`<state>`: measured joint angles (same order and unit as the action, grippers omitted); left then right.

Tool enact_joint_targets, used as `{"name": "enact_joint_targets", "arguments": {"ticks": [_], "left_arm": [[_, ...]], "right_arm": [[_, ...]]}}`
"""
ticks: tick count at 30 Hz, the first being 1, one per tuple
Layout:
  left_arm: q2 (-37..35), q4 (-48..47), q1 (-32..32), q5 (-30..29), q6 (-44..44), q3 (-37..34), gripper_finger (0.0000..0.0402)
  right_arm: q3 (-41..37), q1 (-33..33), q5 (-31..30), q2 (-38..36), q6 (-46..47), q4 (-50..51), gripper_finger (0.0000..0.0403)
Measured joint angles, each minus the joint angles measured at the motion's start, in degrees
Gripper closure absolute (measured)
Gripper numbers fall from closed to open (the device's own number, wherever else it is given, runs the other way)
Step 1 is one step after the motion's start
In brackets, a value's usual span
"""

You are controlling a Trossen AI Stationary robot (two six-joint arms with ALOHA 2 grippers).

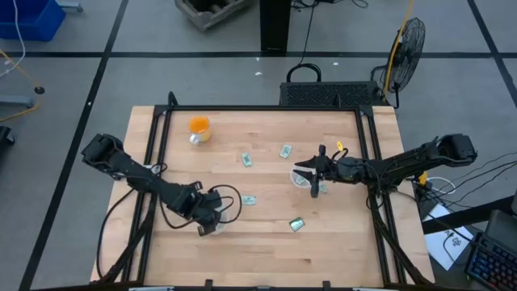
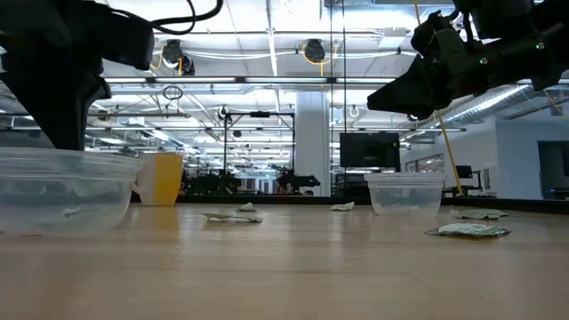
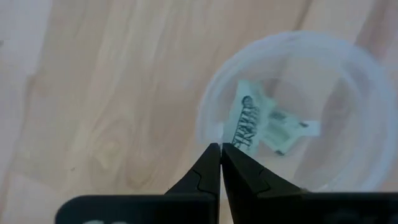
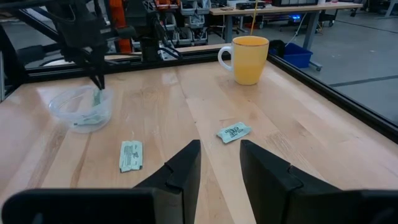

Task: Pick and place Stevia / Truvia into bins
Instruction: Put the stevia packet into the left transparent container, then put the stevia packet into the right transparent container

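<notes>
My left gripper [image 1: 212, 224] is shut on a pale green packet [image 3: 247, 118] over a clear cup [image 3: 367, 93] at the near left; it also shows in the right wrist view [image 4: 96, 79]. A second packet [image 3: 287, 129] lies flat in that cup. My right gripper [image 4: 217, 163] is open and empty, raised above the other clear cup [image 2: 404, 191], which stands at the right of the table's middle [image 1: 300, 179]. Loose packets lie flat on the table [image 1: 246, 159] [image 1: 285, 150] [image 1: 249, 200], and a darker green one [image 1: 296, 225] lies nearer the front. My left gripper pinches the packet by its upper end [image 3: 234, 143] between its two fingertips, coming from above and pointing down. The packet hangs upright below the fingers [image 4: 97, 98], its lower part inside the clear cup.
An orange cup [image 1: 199, 127] stands at the far left of the table. Two packets [image 4: 130, 155] [image 4: 234, 132] lie on the wood ahead of my right gripper. Black rails [image 1: 373, 153] run along the table's sides.
</notes>
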<state>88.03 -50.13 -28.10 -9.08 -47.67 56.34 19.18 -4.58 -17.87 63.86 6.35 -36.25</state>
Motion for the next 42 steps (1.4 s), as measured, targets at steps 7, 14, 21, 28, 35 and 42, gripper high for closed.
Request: {"name": "enact_joint_targets", "arguments": {"ticks": [7, 14, 21, 28, 35, 42], "left_arm": [[0.00, 3.93, -0.04, 0.50, 2.36, 0.00, 0.0379], [0.00, 3.99, -0.04, 0.54, 2.00, 0.00, 0.0378], [0.02, 4.03, -0.04, 1.71, 1.50, 0.00, 0.0377], [0.02, 4.22, -0.04, 1.76, 1.48, 0.00, 0.0361], [0.02, 5.62, -0.04, 1.74, 2.68, 0.00, 0.0296], [0.09, 10.02, -0.04, 2.01, 10.84, 2.85, 0.0282]], "right_arm": [[-0.02, 0.00, 0.00, 0.00, 0.00, 0.02, 0.0298], [0.00, -0.01, 0.00, 0.00, 0.00, 0.02, 0.0298], [0.00, 0.00, 0.00, 0.00, 0.00, 0.04, 0.0298], [-0.01, -0.02, 0.00, 0.00, 0.00, 0.04, 0.0298], [0.00, -0.02, 0.00, 0.00, 0.00, 0.04, 0.0298], [0.00, 0.00, 0.03, 0.00, 0.00, 0.04, 0.0298]]}}
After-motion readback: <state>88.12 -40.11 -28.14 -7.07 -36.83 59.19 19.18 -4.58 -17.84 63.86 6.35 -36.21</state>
